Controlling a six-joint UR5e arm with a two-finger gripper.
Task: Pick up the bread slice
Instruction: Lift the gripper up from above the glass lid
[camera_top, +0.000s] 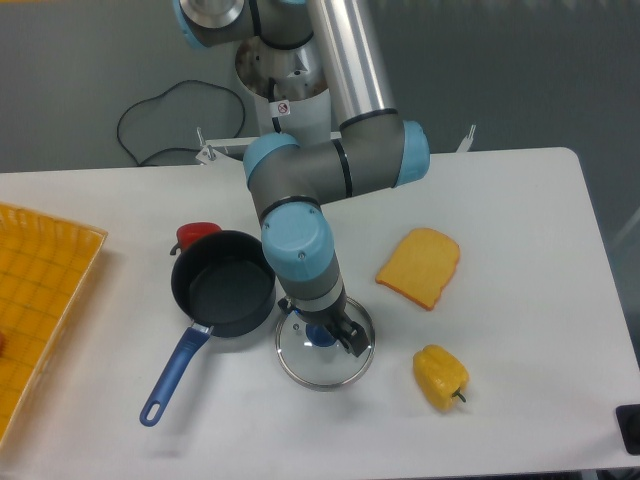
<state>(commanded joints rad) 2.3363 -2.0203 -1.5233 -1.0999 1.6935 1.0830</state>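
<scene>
The bread slice (419, 267) lies flat on the white table (520, 200), yellow-orange with a darker crust edge, right of centre. My gripper (322, 333) points down, over a glass lid (324, 350), to the left of the bread and a little nearer the front edge. Its dark fingers (349, 340) are well above the lid's blue knob (318, 338) with a gap showing, so it looks open. Nothing is held, and the wrist hides part of the lid.
A black pan (222, 283) with a blue handle (172, 376) sits left of the gripper, with a red object (196, 234) behind it. A yellow bell pepper (440, 377) lies in front of the bread. A yellow tray (35, 300) is at the left edge.
</scene>
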